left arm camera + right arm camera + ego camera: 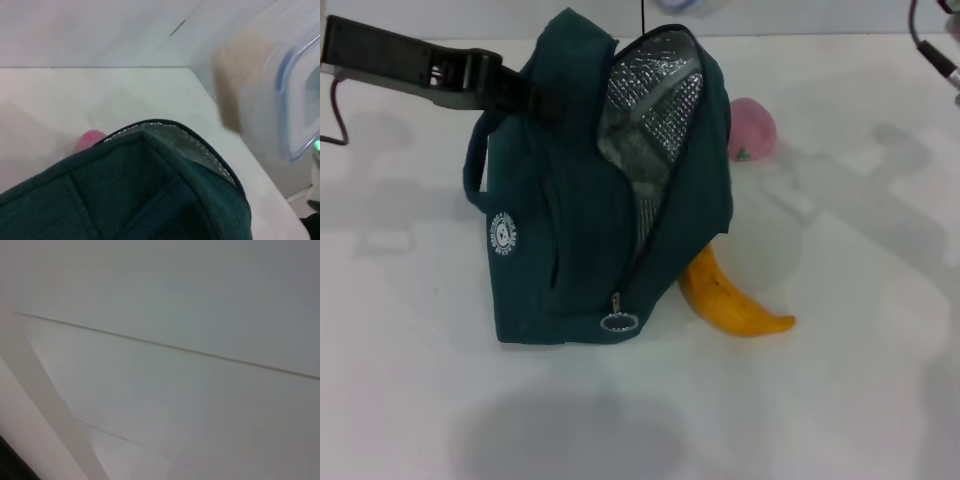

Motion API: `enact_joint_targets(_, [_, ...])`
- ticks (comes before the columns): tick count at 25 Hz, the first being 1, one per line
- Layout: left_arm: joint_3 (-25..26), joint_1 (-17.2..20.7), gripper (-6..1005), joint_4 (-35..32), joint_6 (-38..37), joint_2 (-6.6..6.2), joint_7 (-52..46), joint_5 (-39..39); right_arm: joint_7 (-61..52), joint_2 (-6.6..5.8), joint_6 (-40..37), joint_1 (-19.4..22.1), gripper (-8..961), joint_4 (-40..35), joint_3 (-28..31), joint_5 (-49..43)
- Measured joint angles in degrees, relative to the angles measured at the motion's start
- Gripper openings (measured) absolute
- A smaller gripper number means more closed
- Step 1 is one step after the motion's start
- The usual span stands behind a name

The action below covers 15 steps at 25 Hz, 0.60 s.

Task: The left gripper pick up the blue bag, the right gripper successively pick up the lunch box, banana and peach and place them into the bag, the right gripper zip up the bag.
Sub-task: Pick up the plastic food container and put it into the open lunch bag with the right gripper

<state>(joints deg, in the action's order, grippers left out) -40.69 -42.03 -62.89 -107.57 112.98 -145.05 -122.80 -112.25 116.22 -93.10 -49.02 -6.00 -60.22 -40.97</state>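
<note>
- The blue bag (570, 220) stands on the white table (840, 400), its zipper open and the silver lining showing.
- The left gripper (525, 90) comes from the left and is closed on the bag's top edge.
- The banana (730, 300) lies just beside the bag, its one end hidden behind it.
- The peach (752, 130) sits behind the bag.
- The lunch box (295, 95) appears blurred in the left wrist view, above the table.
- The right gripper is out of sight.

Just a plain white wall (840, 400) filling nearly the whole frame, with a thin dark seam across it.
</note>
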Motion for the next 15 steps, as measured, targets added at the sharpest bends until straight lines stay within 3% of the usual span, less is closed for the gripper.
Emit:
enact_joint_targets(7, [0.0,0.5,35,0.6,1.1,0.12,0.4,2.9,0.1,-0.03,4.4,0.3,97,0.0,-7.6,0.2])
enact_joint_targets(15, [0.6,1.1,35,2.5,1.7,-0.18,1.4,3.4,0.2,-0.04,7.0,2.1,96,0.1,-12.0,0.0])
